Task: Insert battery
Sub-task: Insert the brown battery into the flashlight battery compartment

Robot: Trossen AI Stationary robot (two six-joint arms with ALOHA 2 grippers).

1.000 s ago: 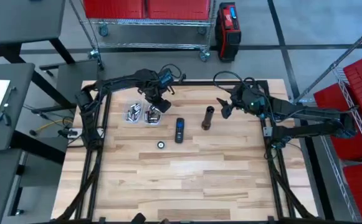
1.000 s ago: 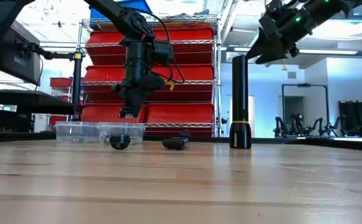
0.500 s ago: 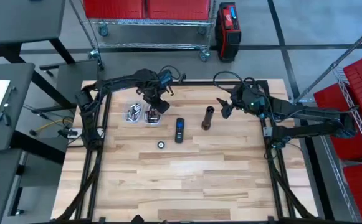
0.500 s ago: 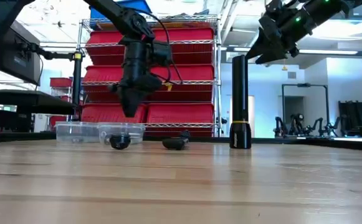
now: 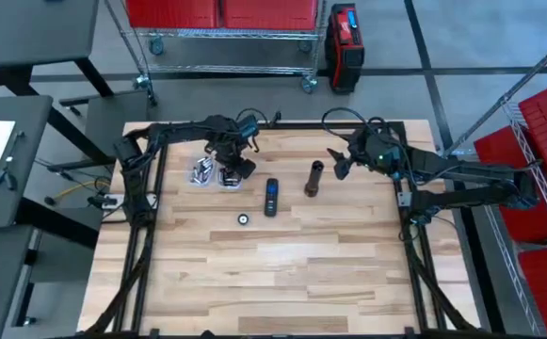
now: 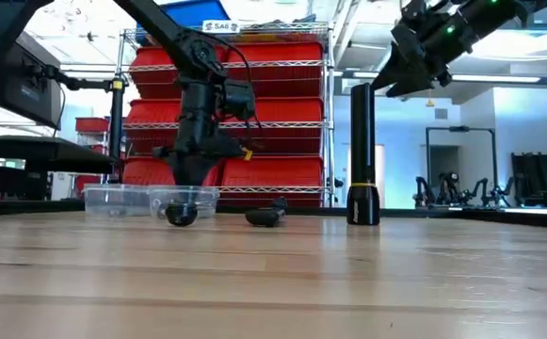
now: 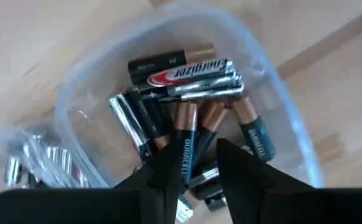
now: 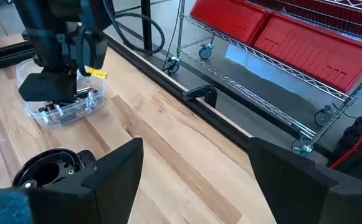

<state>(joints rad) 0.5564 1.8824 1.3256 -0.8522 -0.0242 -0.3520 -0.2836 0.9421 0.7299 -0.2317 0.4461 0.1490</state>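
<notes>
Two clear plastic tubs sit side by side near the table's left rear: one (image 5: 201, 172) with silvery pieces, the other (image 5: 228, 175) with a pile of batteries (image 7: 190, 118), roughly a dozen, some copper-topped. One flashlight body (image 5: 313, 178) stands upright, one dark remote-like piece (image 5: 270, 196) lies beside it, and one small round cap (image 5: 243, 219) sits nearer the front. The left gripper (image 7: 196, 168) has dropped from its raised position half a second ago down into the battery tub, fingers spread a little apart just over the batteries, pinching nothing. The right gripper (image 5: 337, 162) stays raised beside the flashlight body, fingers wide apart, unmoved.
</notes>
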